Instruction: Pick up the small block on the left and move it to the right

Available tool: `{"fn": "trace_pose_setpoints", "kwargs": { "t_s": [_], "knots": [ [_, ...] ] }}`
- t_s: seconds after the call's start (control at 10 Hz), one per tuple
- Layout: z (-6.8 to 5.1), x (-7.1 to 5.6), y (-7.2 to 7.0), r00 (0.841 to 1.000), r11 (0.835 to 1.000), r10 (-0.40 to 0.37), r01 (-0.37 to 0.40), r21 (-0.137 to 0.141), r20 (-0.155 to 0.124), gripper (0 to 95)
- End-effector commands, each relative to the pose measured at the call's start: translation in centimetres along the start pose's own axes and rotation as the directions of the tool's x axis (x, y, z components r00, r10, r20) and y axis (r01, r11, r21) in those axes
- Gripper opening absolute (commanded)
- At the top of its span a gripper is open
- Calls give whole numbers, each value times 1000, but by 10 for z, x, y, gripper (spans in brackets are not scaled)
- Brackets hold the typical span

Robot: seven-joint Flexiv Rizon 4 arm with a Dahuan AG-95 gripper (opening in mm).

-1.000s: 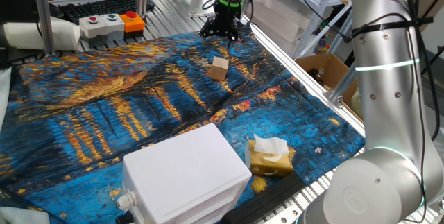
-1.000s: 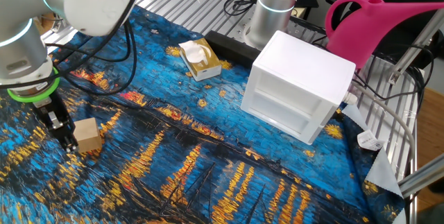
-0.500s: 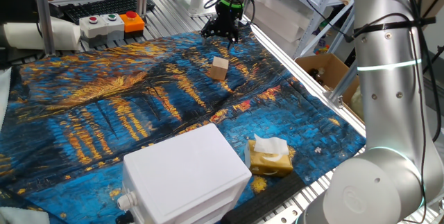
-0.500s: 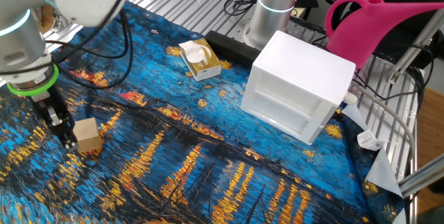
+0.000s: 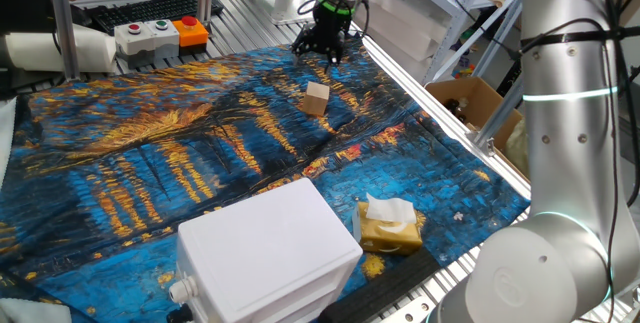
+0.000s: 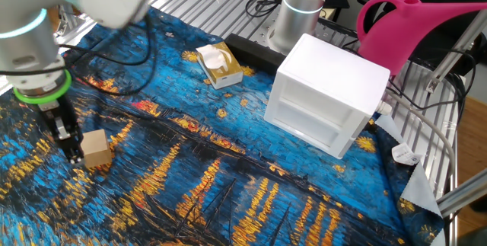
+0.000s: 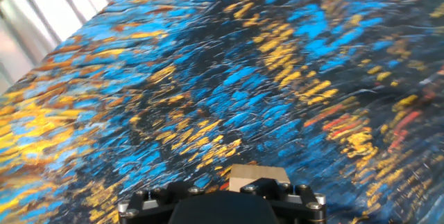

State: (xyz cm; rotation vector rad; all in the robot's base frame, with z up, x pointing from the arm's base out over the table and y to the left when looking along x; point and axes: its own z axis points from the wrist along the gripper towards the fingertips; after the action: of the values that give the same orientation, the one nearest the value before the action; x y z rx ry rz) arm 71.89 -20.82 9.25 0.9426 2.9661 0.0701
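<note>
now the claw (image 5: 323, 47) hangs above the painted cloth (image 5: 150, 153), holding nothing, and its fingers are spread apart. the block (image 5: 317, 98) sits on the cloth just below and in front of the claw, apart from it; the hand view shows only the block's (image 7: 258, 176) top edge peeking past the claw's body. well away from the claw stand the white box (image 6: 329, 94) and the tissue pack (image 6: 218, 65).
</note>
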Motion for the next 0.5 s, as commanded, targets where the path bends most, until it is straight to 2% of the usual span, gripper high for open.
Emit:
{"fn": "trace_pose_setpoints", "kwargs": {
  "t_s": [0.1, 0.5],
  "knots": [
    [0, -3, 0, 1000, 1000, 10, -10, 26, -1, 760],
    [0, -3, 0, 1000, 998, 0, 0, 64, 13, 760]
  ]
}}
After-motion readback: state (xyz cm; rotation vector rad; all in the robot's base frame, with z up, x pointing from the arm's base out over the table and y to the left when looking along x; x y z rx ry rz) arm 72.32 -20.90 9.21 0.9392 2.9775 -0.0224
